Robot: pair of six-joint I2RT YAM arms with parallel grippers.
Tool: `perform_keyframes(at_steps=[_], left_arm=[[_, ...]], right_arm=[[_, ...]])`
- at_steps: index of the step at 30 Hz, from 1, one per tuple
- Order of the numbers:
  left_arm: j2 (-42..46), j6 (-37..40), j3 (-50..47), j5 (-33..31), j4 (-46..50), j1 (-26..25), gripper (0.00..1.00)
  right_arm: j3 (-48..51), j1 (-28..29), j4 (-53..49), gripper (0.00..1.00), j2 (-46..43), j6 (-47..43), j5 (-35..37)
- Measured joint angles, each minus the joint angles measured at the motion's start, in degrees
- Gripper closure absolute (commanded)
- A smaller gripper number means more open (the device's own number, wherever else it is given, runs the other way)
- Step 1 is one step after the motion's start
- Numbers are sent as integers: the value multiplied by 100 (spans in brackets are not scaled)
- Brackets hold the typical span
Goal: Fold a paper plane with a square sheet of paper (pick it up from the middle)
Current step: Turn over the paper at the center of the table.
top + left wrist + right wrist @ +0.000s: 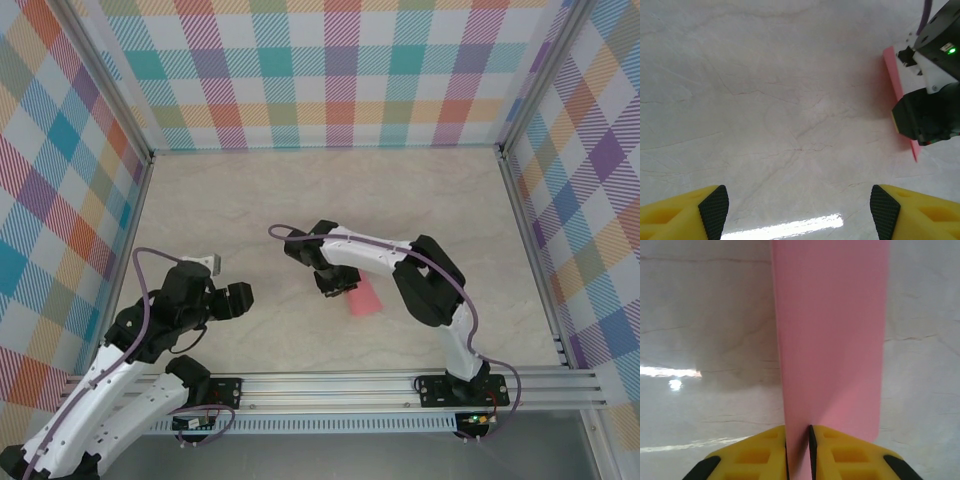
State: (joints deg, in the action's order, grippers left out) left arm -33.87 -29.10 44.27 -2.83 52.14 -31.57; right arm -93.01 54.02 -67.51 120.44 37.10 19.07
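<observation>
Right wrist view, right claw (797,432): clenched on the near edge of the square sheet of paper (832,340). The yellow fingers are pressed together, and the pink paper runs between them to the top of the frame.
Paper's place: lower centre of the top view, poking out to the lower right from under the right claw, over the surface (250,200).
Left claw (799,210): released, with its fingers wide apart at the bottom corners of its own view and nothing between them. The paper shows at the right edge of that view, well apart from it.
Done, as judged: the paper is gripped, and it reads as a narrow band instead of a full square, so a first fold seems likely.
Left, as judged: no pointed tip or central ridge shows, so the nose and wing folds appear undone.
Hard to make out: the number of paper layers, whether the paper touches the surface, and its far end, which is cut off at the top of the right wrist view. In the top view the arm covers most of it.
</observation>
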Motion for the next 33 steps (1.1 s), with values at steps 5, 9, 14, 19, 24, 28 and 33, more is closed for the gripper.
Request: perform_keyframes(at_steps=[5,9,14,19,24,28,33], left_arm=[[-280,2,0,-26,9,0,22],[-529,0,0,-26,7,0,21],[-570,-155,-210,87,-297,0,21],[-892,-382,-463,415,-807,0,22],[-1615,-605,-568,861,-1622,0,27],[-2461,-732,-564,1296,-2330,-15,31],[-3576,-828,-402,1652,-2966,-98,32]], right_arm=[[0,-2,361,72,48,-31,-595],[7,-26,728,60,37,-133,-1058],[299,-177,1482,48,-254,-326,-1980],[994,-424,2277,44,-1029,-483,-2752],[1812,-901,3008,43,-2031,-494,-3248],[2465,-1508,3412,52,-2479,-479,-3357],[3088,-2162,3654,59,-2503,-507,-3486]])
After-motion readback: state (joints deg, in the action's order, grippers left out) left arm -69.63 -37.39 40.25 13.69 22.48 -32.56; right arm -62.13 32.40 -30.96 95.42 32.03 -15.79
